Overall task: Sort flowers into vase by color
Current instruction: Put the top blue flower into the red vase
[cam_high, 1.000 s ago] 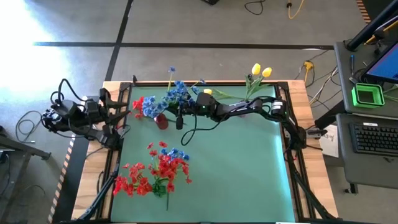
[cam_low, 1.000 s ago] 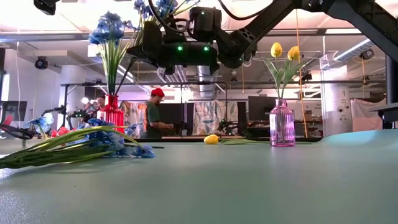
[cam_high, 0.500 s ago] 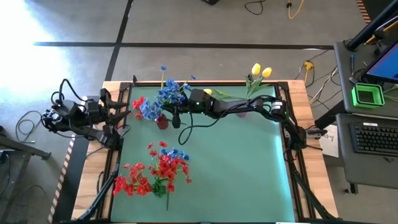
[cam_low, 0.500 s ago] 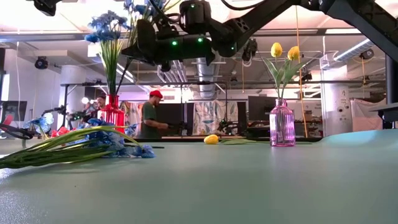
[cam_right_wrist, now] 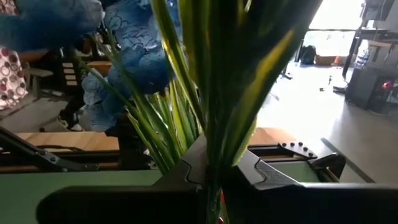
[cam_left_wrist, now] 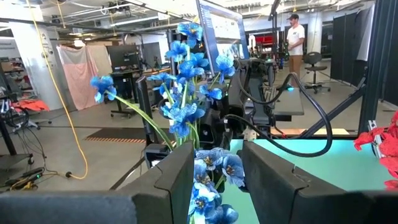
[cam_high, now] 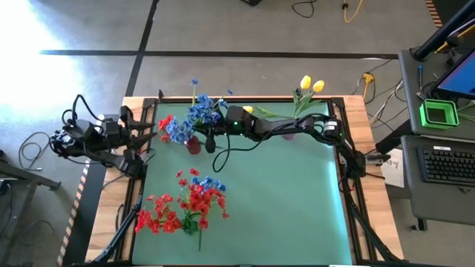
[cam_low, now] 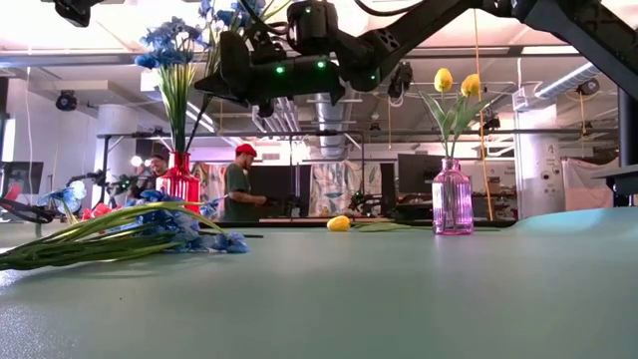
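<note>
Two vases stand at the far edge of the green worktop [cam_high: 282, 193] in the high view: a red vase [cam_high: 192, 144] already crowded with blue flowers [cam_high: 194, 119], and a pink vase [cam_high: 291, 133] under yellow tulips [cam_high: 311, 84]. The right gripper [cam_high: 215, 127] reaches across to the red vase, while the left gripper [cam_high: 145, 136] waits at the worktop's left edge. A heap of red flowers [cam_high: 185, 204] with a few blue ones lies near the front.

From the low view, the right arm hangs above the red vase [cam_low: 180, 180]; another blue bunch [cam_low: 150, 227] lies flat on the worktop, and one loose yellow tulip [cam_low: 339, 222] rests farther back.

The left wrist view shows its own fingers [cam_left_wrist: 180, 171] apart, holding nothing.

The right wrist view shows fingers [cam_right_wrist: 193, 163] clamped on green stems [cam_right_wrist: 214, 93].

I judge the step to be seating a blue bunch in the red vase; next, letting go of the stems.
</note>
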Available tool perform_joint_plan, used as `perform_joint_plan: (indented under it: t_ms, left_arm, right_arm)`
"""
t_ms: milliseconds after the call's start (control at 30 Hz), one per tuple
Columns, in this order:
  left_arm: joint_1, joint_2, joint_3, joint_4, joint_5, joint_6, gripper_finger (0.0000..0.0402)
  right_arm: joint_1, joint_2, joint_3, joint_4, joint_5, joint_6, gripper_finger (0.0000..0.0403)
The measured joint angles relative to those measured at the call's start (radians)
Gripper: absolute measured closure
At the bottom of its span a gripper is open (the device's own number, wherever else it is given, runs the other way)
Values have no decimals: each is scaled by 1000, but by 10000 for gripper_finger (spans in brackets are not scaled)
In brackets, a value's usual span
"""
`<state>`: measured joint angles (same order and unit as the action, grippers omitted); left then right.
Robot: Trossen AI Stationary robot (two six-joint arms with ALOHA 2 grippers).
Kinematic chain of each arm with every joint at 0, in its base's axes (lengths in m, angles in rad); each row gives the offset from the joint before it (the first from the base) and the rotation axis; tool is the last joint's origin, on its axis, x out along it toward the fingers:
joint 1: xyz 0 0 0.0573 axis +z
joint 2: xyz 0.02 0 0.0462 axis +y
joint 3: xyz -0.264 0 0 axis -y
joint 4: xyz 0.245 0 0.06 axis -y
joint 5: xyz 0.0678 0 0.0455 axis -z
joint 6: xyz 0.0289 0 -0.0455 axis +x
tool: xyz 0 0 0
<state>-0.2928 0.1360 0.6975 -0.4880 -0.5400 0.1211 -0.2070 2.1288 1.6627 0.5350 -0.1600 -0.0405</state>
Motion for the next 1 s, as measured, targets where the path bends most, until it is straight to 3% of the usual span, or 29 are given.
perform_joint_plan:
  t_ms: [733, 1000]
  left_arm:
    - [0, 0, 0, 1, 0, 0, 279]
    - [0, 0, 0, 1, 0, 0, 279]
  right_arm:
    - [15, 1, 1, -28, 2, -30, 315]
    - [26, 1, 1, -22, 2, -34, 317]
